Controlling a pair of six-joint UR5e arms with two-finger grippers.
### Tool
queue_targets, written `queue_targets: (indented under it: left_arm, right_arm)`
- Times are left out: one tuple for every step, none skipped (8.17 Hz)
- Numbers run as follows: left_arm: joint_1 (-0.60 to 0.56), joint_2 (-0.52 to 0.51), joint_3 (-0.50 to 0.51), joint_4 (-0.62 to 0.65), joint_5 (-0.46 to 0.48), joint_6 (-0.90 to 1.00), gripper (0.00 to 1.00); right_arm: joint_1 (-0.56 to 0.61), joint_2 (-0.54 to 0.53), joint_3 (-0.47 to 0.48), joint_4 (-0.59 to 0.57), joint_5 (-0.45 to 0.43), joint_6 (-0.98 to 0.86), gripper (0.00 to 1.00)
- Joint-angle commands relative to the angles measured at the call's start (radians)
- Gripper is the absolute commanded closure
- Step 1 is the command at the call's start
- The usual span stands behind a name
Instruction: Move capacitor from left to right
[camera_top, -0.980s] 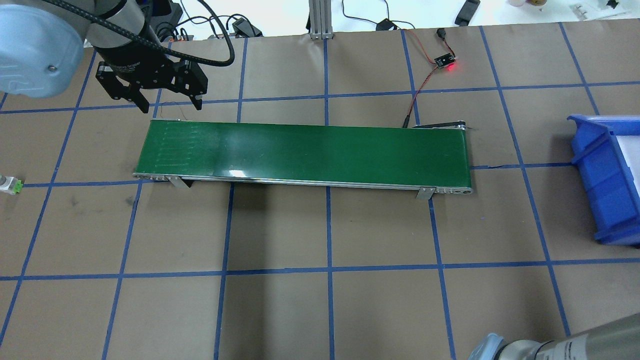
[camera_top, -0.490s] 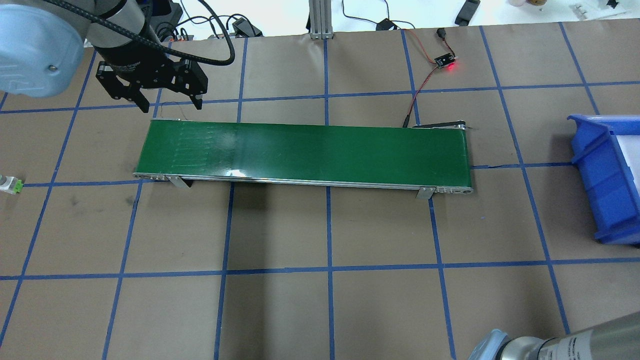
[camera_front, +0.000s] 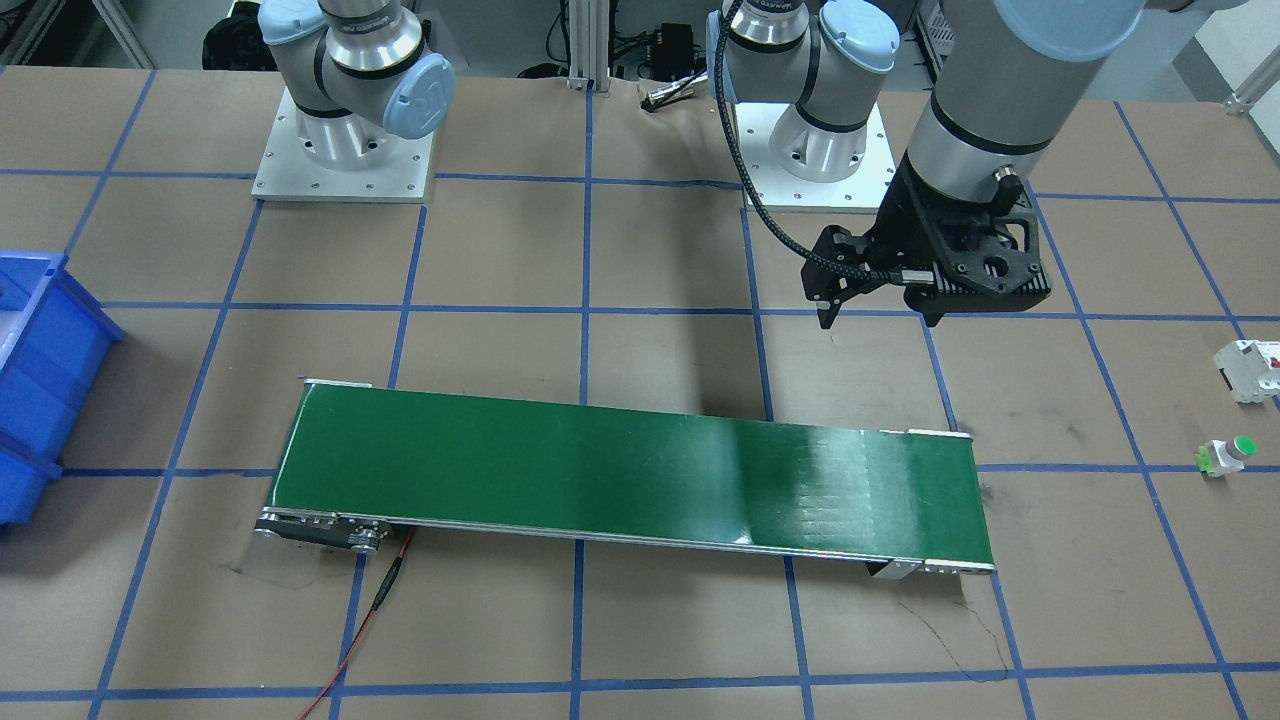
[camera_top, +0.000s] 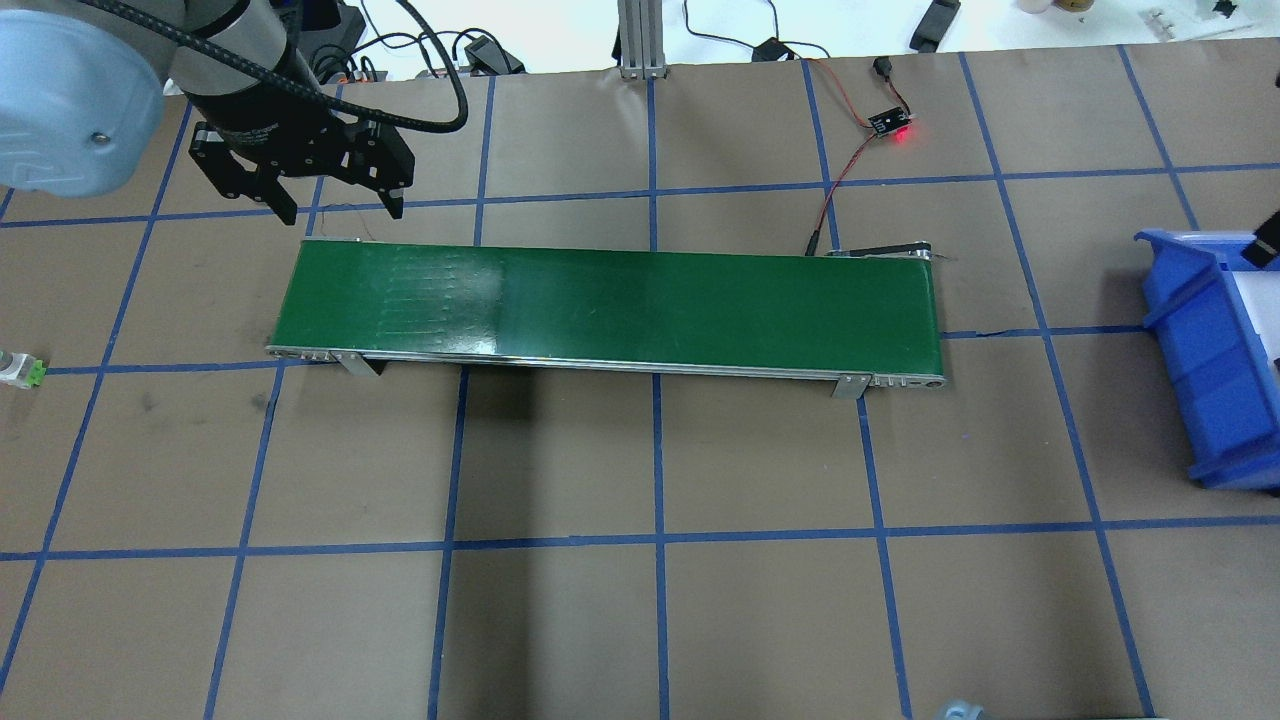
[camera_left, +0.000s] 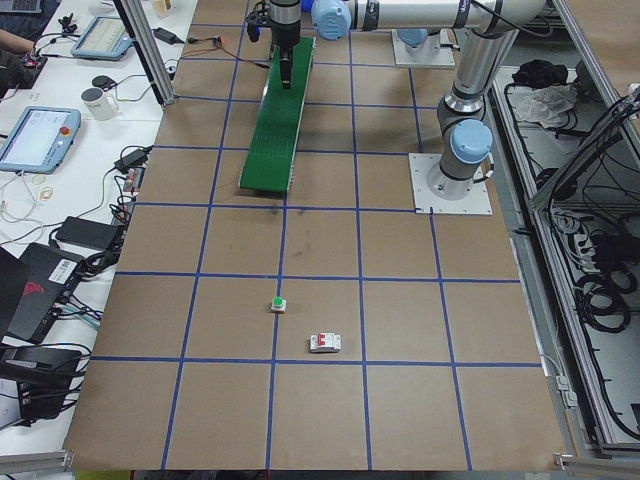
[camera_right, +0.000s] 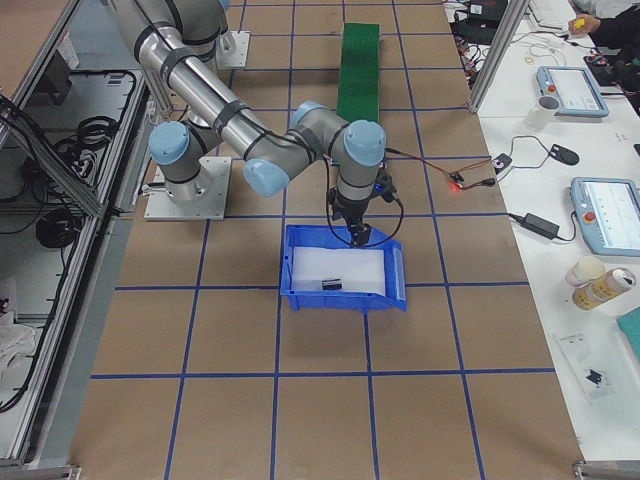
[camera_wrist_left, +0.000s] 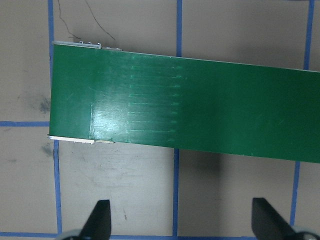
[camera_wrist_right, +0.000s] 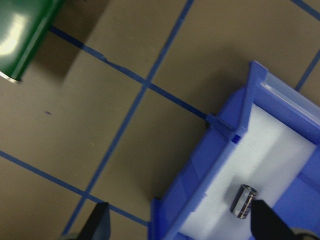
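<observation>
My right gripper (camera_wrist_right: 181, 227) is hanging over the near wall of the bin (camera_wrist_right: 197, 180), its fingers (camera_wrist_right: 99, 220) standing wide apart and gripping nothing. The capacitor (camera_wrist_right: 243, 201) is lying on its side on the white liner inside the bin, at the lower right of the right wrist view. It is sitting just inside the fingertip at that corner; contact I cannot tell. Its long axis is running nearly up-down in that frame, tipping a little to the upper right, so crosswise to the line between my fingers. My left gripper (camera_top: 342, 208) is hovering spread and empty at the upper left of the overhead view, beside the belt (camera_top: 610, 305) end, well apart from the bin. I am judging the capacitor already delivered; the right arm is the nearer one.
</observation>
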Motion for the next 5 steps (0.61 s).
queue_targets:
  left_arm:
    - [0.0,-0.001,-0.001,0.001,-0.001,0.0,0.0]
    - [0.0,-0.001,0.001,0.001,-0.001,0.0,0.0]
    - [0.0,-0.001,-0.001,0.001,-0.001,0.0,0.0]
    - [0.0,-0.001,0.001,0.001,-0.001,0.0,0.0]
    - [0.0,-0.001,-0.001,0.001,-0.002,0.0,0.0]
  right_arm:
    - [0.233,-0.077,-0.118,0.218,0.004,0.366,0.0]
    - [0.325,-0.098,-0.124,0.225,0.003,0.494,0.0]
    - [0.419,-0.104,-0.124,0.225,0.009,0.63,0.0]
    - [0.499,-0.101,-0.123,0.225,0.013,0.732,0.0]
    - [0.55,-0.094,-0.111,0.227,0.021,0.838,0.0]
